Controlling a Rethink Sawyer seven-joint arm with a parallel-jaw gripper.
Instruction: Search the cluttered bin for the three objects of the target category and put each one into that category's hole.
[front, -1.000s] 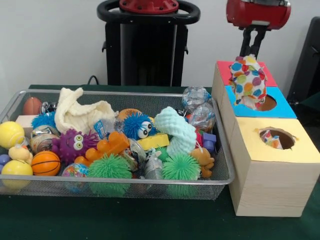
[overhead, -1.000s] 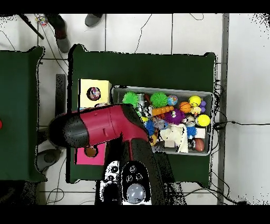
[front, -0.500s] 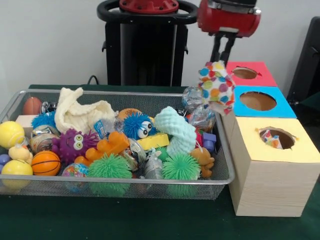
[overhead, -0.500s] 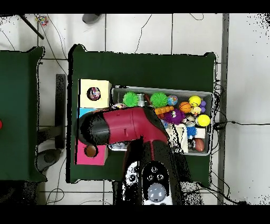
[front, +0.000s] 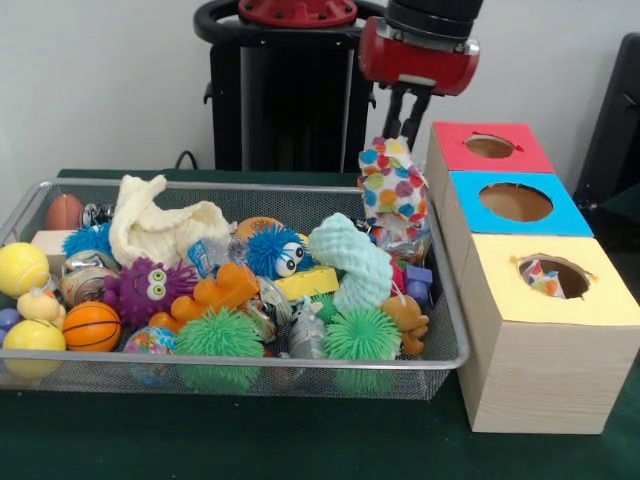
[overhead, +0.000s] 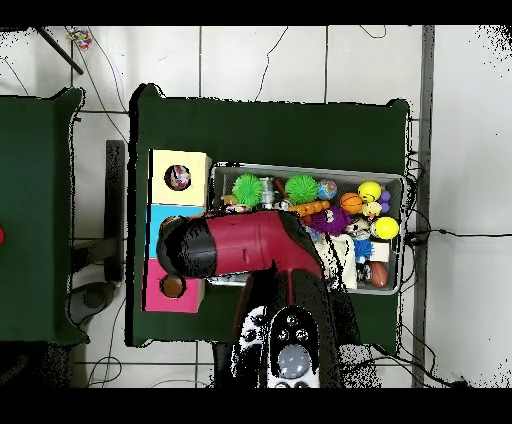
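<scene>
My gripper (front: 400, 138) is shut on a white cloth with coloured dots (front: 393, 186), which hangs over the right end of the wire bin (front: 250, 362), just left of the red box (front: 487, 147). A blue box (front: 520, 203) and a yellow box (front: 545, 285) stand in a row with it. Another dotted cloth (front: 542, 277) lies inside the yellow box's hole. A cream cloth (front: 160, 225) and a mint knitted cloth (front: 352, 260) lie in the bin. In the overhead view the red arm (overhead: 235, 245) hides the gripper and the held cloth.
The bin is packed with spiky balls, a small basketball (front: 91, 326), yellow balls (front: 22, 268), an orange toy (front: 215, 292) and wrapped items. The three boxes (overhead: 178, 225) stand close against the bin's end (overhead: 215, 225) on the green table.
The gripper, still holding the dotted cloth, has swung from above the blue box's hole leftward, to hang over the bin's right end.
</scene>
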